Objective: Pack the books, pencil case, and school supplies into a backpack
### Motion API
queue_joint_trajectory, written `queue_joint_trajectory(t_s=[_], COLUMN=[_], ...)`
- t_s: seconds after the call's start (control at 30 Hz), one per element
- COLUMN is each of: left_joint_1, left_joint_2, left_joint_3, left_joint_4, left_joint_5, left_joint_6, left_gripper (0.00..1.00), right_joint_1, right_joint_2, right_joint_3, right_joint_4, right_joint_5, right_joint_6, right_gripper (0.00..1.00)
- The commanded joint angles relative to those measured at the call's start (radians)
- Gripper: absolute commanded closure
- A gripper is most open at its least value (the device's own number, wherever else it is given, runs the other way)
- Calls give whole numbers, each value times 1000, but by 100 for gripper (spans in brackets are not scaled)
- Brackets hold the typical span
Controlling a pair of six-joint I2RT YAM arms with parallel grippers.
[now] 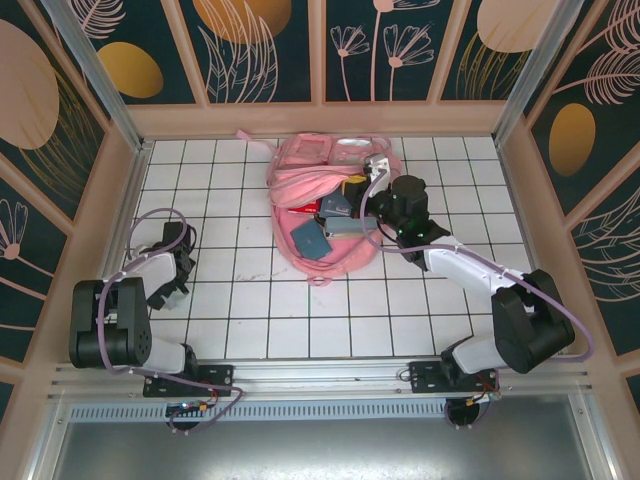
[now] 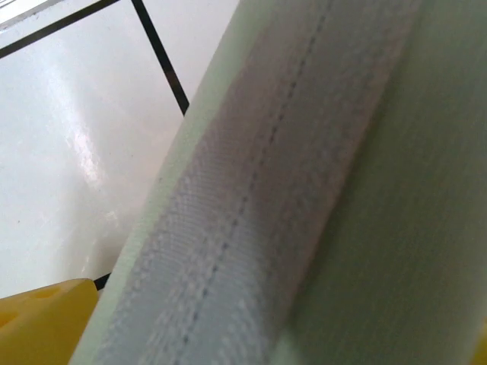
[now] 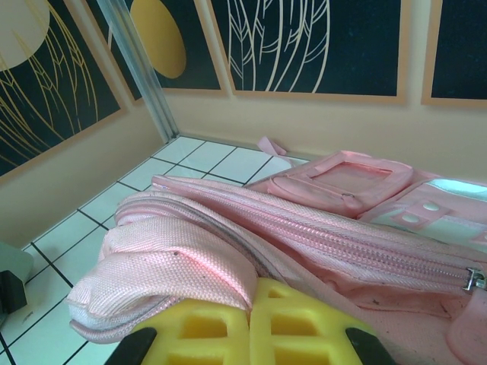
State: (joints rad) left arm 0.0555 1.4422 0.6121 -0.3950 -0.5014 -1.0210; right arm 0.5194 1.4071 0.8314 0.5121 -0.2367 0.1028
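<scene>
Seen from above, the large pink fabric backpack point(image 1: 320, 175) lies flat at the far middle of the white tiled table point(image 1: 250, 300). Its mouth gapes toward the arms, with a small flat teal book point(image 1: 310, 240) and darker volumes lying in it. The right arm stretches forward and inward, and its right gripper point(image 1: 360, 195) is at the opening's right side. The left arm sits folded back on the left, its left gripper point(image 1: 172, 283) spread wide and low over the tiles, well apart from the bag. In the left wrist view, a yellow foam pad point(image 2: 38, 323) sits in the lower corner. A pale stitched woven band point(image 2: 251, 213) crosses close to the lens; I cannot tell what it belongs to. In the right wrist view, the yellow pads point(image 3: 205, 327) are pressed together, apparently pinching a fold of the backpack's zipped rim point(image 3: 167, 274). I'd judge the step in hand is holding the mouth open. To do it well, lift the rim gently up and away without dragging the bag, so the other arm has room to slide things in.
</scene>
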Motion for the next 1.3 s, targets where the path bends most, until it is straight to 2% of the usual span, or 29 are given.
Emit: queue_joint_trajectory(t_s=[0.0, 0.03, 0.1, 0.13, 0.17, 0.2, 0.33, 0.43, 0.53, 0.67, 0.77, 1.0, 1.27], left_joint_1=[7, 7, 7, 7, 7, 7, 7, 7, 6, -10, -52, -271, -604], left_joint_2=[19, 12, -9, -21, -35, -48, -116, -185, -280, -425, -483, -464, -241], left_joint_3=[-27, -29, -33, -34, -34, -36, -40, -44, -56, -85, -74, -44, 105], left_joint_4=[25, 23, 16, 11, 9, 8, 4, 4, 28, 91, 107, 225, 335], left_joint_5=[56, 52, 45, 40, 38, 38, 70, 124, 218, 369, 434, 497, 437], left_joint_6=[16, 18, 24, 25, 29, 32, 42, 48, 57, 45, 15, -107, -154], left_gripper=[1, 2, 14, 15, 30, 39, 48, 47, 53, 49, 46, 45, 42], right_joint_1=[22, 22, 22, 21, 22, 36, 50, 58, 59, 61, 64, 70, 74], right_joint_2=[9, 11, 16, 19, 22, 25, 36, 43, 48, 53, 56, 47, 41], right_joint_3=[58, 58, 61, 61, 63, 64, 70, 73, 75, 77, 78, 78, 78], right_joint_4=[76, 76, 76, 76, 78, 76, 75, 70, 71, 70, 72, 70, 66], right_joint_5=[-32, -32, -32, -32, -32, -32, -28, -23, -19, -16, -15, -9, 0], right_joint_6=[-13, -14, -14, -13, -14, -15, -20, -25, -27, -28, -25, -26, -37], right_gripper=[100, 100, 100, 100, 100, 100, 100, 100, 100, 100, 100, 100, 100])
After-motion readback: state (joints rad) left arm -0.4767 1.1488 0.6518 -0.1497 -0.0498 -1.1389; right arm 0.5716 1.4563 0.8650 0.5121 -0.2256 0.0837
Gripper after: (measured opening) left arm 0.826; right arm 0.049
